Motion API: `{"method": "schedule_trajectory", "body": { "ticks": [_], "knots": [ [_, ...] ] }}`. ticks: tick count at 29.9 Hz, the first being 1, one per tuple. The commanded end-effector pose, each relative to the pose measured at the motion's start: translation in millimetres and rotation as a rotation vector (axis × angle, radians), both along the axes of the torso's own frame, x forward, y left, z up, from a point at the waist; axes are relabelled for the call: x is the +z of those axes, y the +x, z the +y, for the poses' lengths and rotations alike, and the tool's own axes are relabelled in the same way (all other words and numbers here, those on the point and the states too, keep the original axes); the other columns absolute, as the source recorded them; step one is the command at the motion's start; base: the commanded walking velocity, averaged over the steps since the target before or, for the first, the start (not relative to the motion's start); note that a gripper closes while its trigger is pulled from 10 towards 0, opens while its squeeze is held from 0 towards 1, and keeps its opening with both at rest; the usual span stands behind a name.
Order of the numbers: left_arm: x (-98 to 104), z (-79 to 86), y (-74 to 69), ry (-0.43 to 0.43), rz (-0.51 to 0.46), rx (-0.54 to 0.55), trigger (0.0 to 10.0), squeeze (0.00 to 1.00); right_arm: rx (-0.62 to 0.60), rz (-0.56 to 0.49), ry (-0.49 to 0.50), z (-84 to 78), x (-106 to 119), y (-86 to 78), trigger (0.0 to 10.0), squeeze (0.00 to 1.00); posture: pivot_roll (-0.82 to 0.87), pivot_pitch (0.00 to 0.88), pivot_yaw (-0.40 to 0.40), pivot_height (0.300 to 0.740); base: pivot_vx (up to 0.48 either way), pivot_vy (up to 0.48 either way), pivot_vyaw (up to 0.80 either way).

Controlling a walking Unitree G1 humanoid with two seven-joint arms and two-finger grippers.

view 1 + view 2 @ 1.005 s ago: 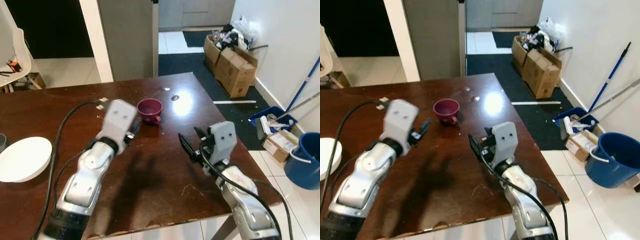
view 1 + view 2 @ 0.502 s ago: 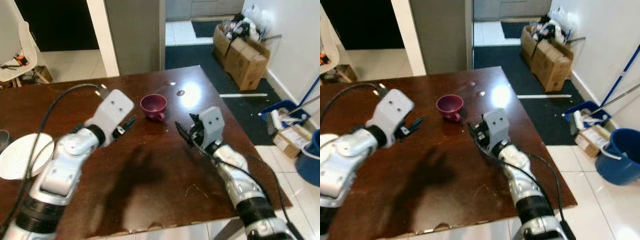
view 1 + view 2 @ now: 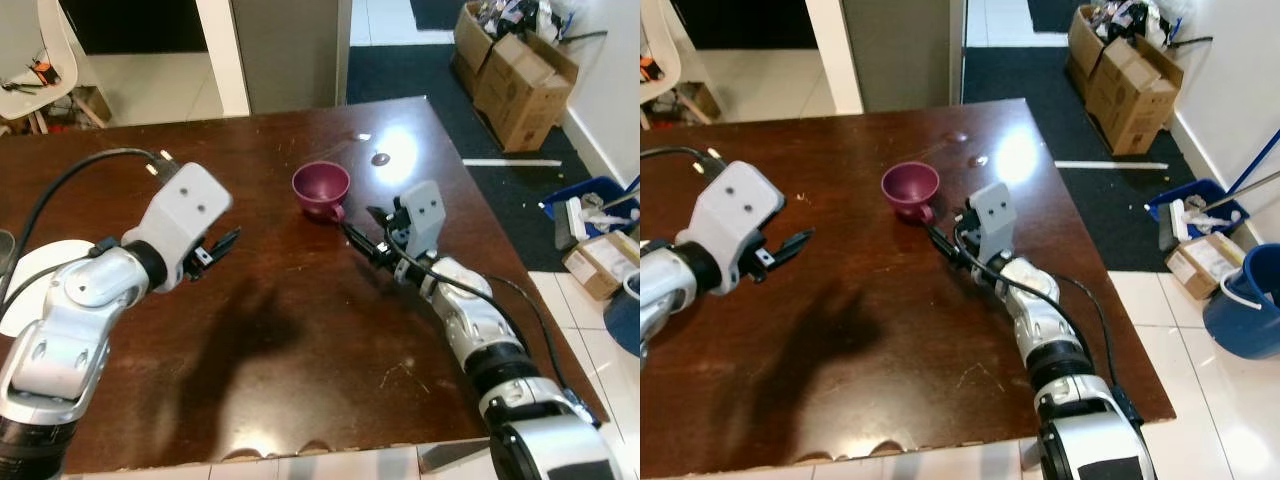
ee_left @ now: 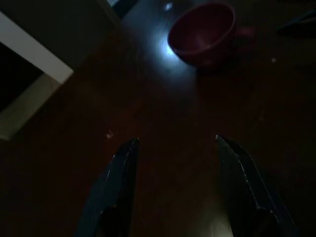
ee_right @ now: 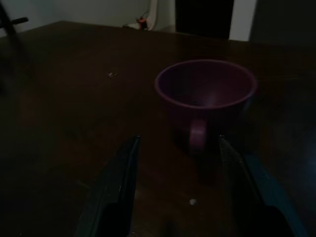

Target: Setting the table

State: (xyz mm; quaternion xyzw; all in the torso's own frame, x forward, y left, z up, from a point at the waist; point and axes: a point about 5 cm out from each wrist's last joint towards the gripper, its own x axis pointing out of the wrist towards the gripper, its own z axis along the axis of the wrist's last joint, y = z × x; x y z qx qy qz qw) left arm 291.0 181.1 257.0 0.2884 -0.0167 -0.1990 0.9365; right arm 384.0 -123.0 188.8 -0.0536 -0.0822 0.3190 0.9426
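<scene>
Right gripper (image 3: 358, 240) advanced — now just short of purple cup (image 3: 321, 190).

Fingers spread, nothing held, aimed at cup handle. Left gripper (image 3: 212, 250) open, well apart from cup. Cup upright on table (image 3: 300, 340); grasp not yet made.

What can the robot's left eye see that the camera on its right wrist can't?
The left eye view takes in the white plate at the table's left edge, the cardboard boxes on the floor, and the left claw hovering above the table. The right wrist view gives a close look at the cup's handle facing the right claw, whose fingers are open. Both share the purple cup and the dark wooden table.
</scene>
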Motion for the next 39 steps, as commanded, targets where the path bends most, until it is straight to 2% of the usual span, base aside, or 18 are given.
{"method": "schedule_trajectory", "body": {
  "ticks": [1, 7, 14, 18, 22, 30, 39],
  "knots": [
    [0, 4.4, -4.3, 0.003, 0.012, 0.013, 10.0, 0.0, 0.038, 0.013, -0.032, 7.0, -4, -0.3, 10.0, 0.0, 0.27, 0.215, 0.114, 0.74, 0.0, 0.0, 0.0],
    [7, 12.4, -13.4, -0.009, 0.013, 0.06, 10.0, 0.0, 0.032, -0.024, -0.166, 12.2, -3, 5.2, 10.0, 0.0, 0.3, 0.238, 0.107, 0.74, 0.0, 0.0, 0.0],
    [9, 17.1, -20.8, -0.011, 0.022, 0.087, 10.0, 0.0, -0.004, -0.08, -0.219, 10.6, 7, 10.1, 10.0, 0.0, 0.32, 0.249, 0.109, 0.74, 0.0, 0.0, 0.0],
    [8, 18.0, -22.3, -0.012, 0.026, 0.094, 10.0, 0.0, -0.033, -0.09, -0.221, 7.5, 10, 12.1, 10.0, 0.0, 0.32, 0.251, 0.11, 0.74, 0.0, 0.0, 0.0],
    [8, 18.7, -23.7, -0.014, 0.04, 0.102, 10.0, 0.0, -0.103, -0.103, -0.222, -6.3, 13, 15.3, 10.0, 0.0, 0.31, 0.246, 0.125, 0.74, 0.0, 0.0, 0.0],
    [11, 19.2, -24.4, -0.015, 0.042, 0.103, 10.0, 0.0, -0.185, -0.107, -0.236, -19.3, 14, 17.6, 10.0, 0.0, 0.33, 0.248, 0.143, 0.74, 0.0, 0.0, 0.0],
    [16, 20.1, -25.4, -0.012, 0.04, 0.099, 10.0, 0.0, -0.17, -0.122, -0.228, -15.2, 21, 19.4, 10.0, 0.0, 0.34, 0.249, 0.157, 0.74, 0.0, 0.0, 0.0]
  ]
}}
